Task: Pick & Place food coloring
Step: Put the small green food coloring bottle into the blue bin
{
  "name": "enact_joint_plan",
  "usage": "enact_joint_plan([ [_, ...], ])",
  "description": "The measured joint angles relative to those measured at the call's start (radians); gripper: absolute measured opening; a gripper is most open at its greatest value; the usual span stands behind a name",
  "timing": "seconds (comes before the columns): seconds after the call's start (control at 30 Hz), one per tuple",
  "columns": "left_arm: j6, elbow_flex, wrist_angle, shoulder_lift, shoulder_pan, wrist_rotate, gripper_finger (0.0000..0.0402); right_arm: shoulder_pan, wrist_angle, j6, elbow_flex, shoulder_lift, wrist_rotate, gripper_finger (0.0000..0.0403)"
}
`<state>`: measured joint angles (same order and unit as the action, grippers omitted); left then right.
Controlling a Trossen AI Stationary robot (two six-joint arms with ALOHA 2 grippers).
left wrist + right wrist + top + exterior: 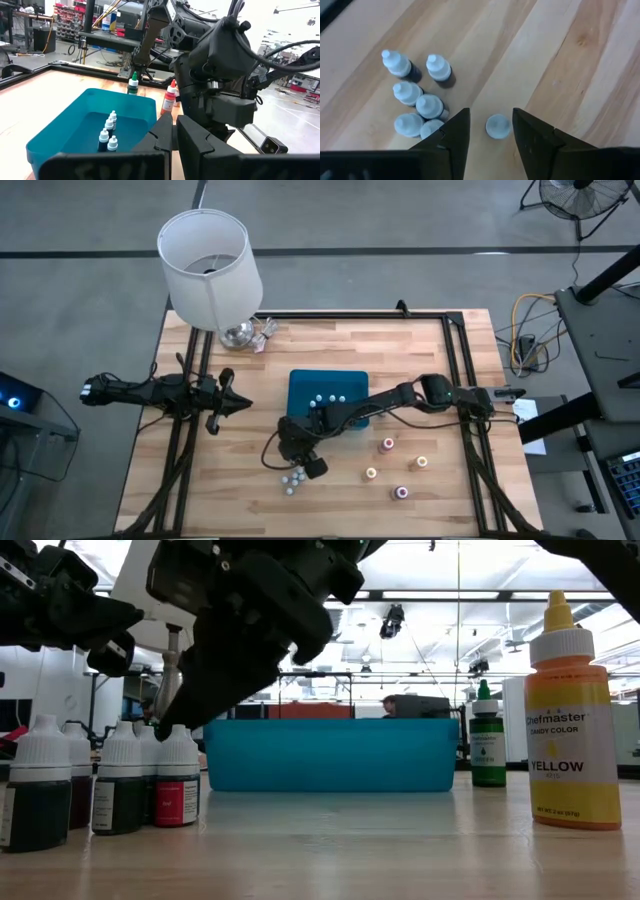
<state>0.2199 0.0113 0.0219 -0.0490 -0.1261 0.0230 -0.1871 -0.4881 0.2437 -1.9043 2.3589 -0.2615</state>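
Pick step: right gripper half-open astride a lone white-capped bottle, not yet clamped; next, lowering and closing; left gripper shut, empty, parked aside.

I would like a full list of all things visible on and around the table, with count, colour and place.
lamp: one, white shade, far left corner of the table
tray: one, blue, centre of the table
small bottles in the tray: four, white caps
small bottles on the table: seven, white caps, clustered in front of the tray
taller bottles: five, mixed colours including green and yellow, front right of the table, one beside the tray
table: one, light wood
left gripper: shut, waiting left of the tray
right gripper: open, fingers either side of one small bottle
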Motion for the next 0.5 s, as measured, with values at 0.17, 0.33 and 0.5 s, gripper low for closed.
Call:
enact_joint_plan([
  [0.17, 0.000, 0.000, 0.000, 0.000, 0.000, 0.000, 0.0000, 0.001, 0.002, 0.004, 0.001, 0.000, 0.000, 0.0135],
  [0.33, 0.000, 0.000, 0.000, 0.000, 0.000, 0.000, 0.0000, 0.002, -0.001, 0.001, 0.002, 0.014, 0.002, 0.0133],
  [0.5, 0.000, 0.000, 0.000, 0.000, 0.000, 0.000, 0.0000, 0.002, 0.005, 0.000, 0.001, 0.017, 0.002, 0.0127],
])
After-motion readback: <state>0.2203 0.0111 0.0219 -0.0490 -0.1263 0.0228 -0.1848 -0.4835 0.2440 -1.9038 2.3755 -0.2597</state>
